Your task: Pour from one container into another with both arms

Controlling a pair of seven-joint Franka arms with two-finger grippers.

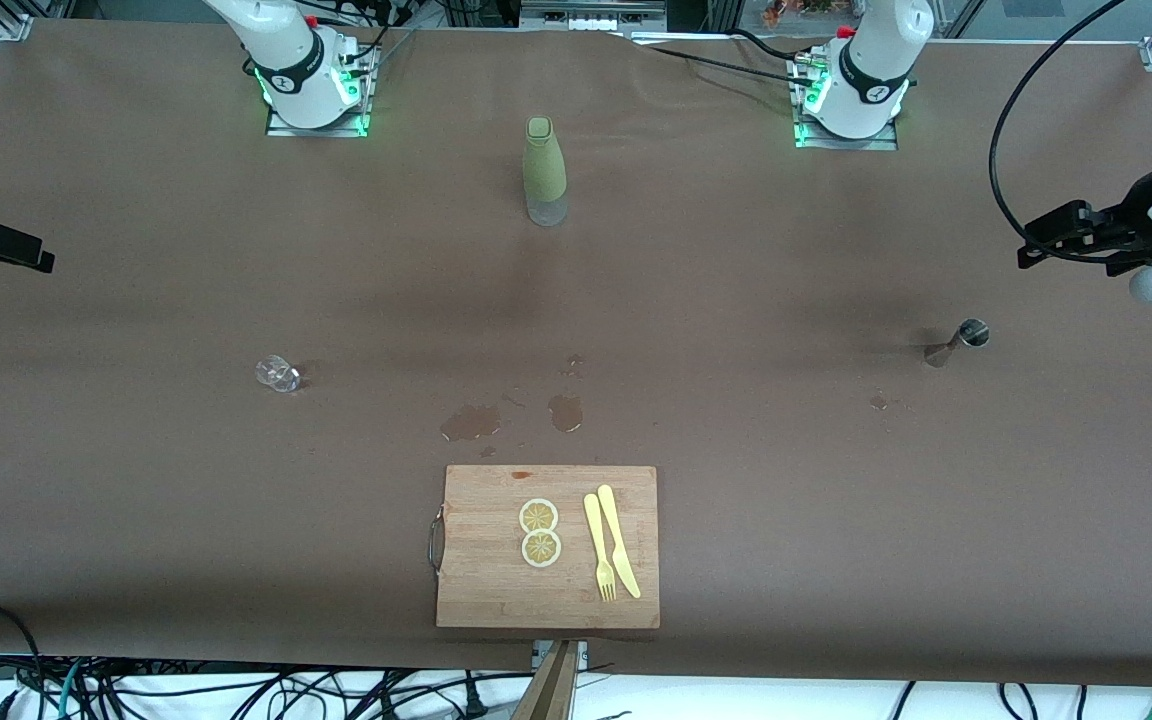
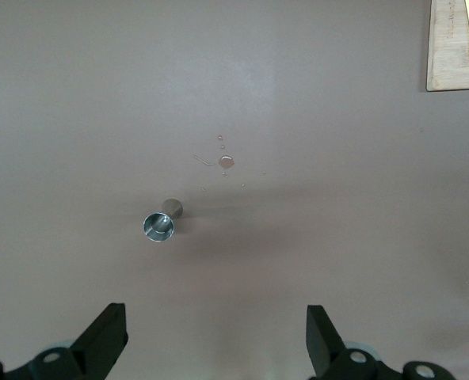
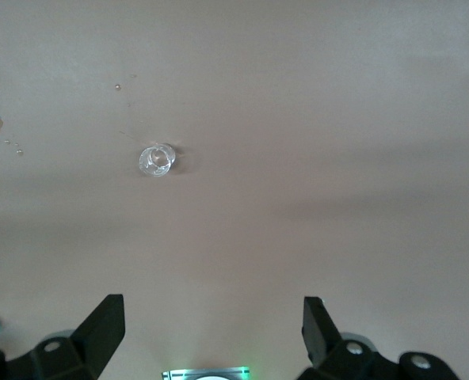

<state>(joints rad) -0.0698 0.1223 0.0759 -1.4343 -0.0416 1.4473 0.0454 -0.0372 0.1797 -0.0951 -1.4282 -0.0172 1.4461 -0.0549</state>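
The left gripper hangs high at the front view's right edge, jaws wide apart and empty, looking down on the metal jigger standing upright mid-frame. The right gripper, at the front view's left edge, is equally spread and empty above the small clear glass. Each container sits toward its own arm's end of the table, probably so either arm can lift one.

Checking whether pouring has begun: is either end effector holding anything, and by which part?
Nothing is held. The left end effector is open above the jigger; the right end effector is open above the glass.
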